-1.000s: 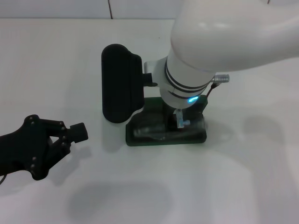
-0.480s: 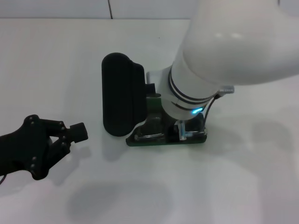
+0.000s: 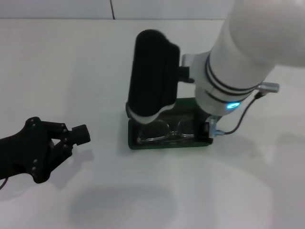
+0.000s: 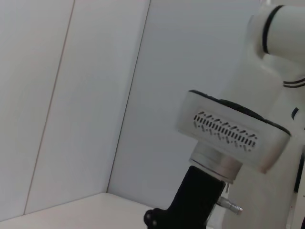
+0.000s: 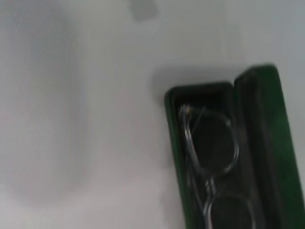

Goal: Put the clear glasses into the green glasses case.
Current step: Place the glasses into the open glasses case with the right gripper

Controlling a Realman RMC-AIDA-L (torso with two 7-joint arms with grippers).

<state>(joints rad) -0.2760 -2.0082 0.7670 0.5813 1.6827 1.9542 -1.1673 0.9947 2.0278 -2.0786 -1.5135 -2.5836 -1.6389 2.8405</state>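
Two grippers show: the right gripper (image 3: 151,78) hangs above the open green glasses case (image 3: 134,143), and I cannot tell its jaw state. Inside the case lie the clear glasses (image 3: 167,133). Well apart above the white table (image 3: 57,62), the left gripper (image 3: 78,136) is held closed, holding nothing.

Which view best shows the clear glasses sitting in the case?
The right wrist view: the clear glasses lie unobstructed inside the green glasses case. The head view shows them partly hidden by the right arm. The left wrist view misses them entirely.
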